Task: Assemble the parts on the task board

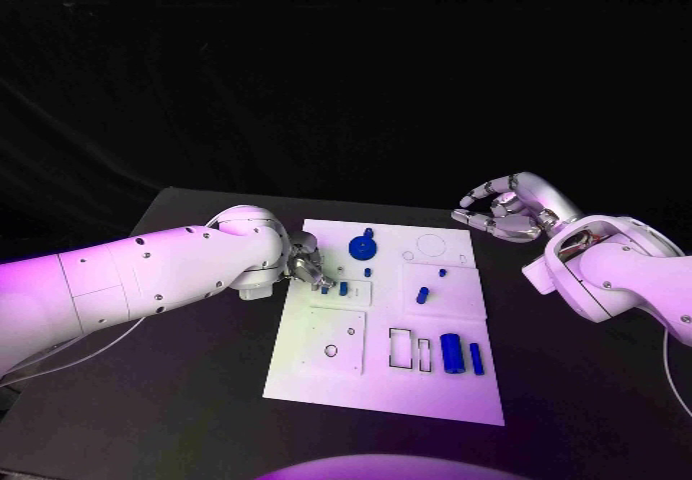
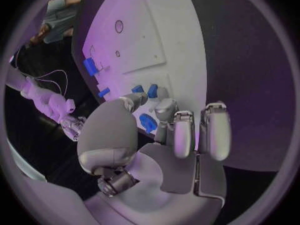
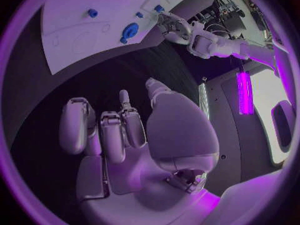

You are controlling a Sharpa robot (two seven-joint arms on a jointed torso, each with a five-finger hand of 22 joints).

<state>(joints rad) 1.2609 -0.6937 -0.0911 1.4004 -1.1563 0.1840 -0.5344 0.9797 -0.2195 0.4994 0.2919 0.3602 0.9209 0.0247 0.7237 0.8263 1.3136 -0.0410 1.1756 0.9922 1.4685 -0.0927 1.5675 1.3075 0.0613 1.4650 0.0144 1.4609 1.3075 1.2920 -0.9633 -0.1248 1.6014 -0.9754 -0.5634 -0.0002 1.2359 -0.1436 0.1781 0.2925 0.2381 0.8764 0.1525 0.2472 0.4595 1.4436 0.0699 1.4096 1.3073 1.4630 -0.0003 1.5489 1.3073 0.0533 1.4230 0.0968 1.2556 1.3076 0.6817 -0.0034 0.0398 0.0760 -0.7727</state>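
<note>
1. The tabletop (image 1: 202, 330) is viewed from above by the head camera, from some way off.
2. Each wrist camera is set close behind its own robot hand.
3. The task board (image 1: 433, 400) is shared by all three views.

A robotics lab or test bench: a black table (image 1: 188, 400) is standing against black backdrop, a white task board (image 1: 325, 375) is lying on it, and equipment racks (image 3: 228, 7) are standing behind.
</note>
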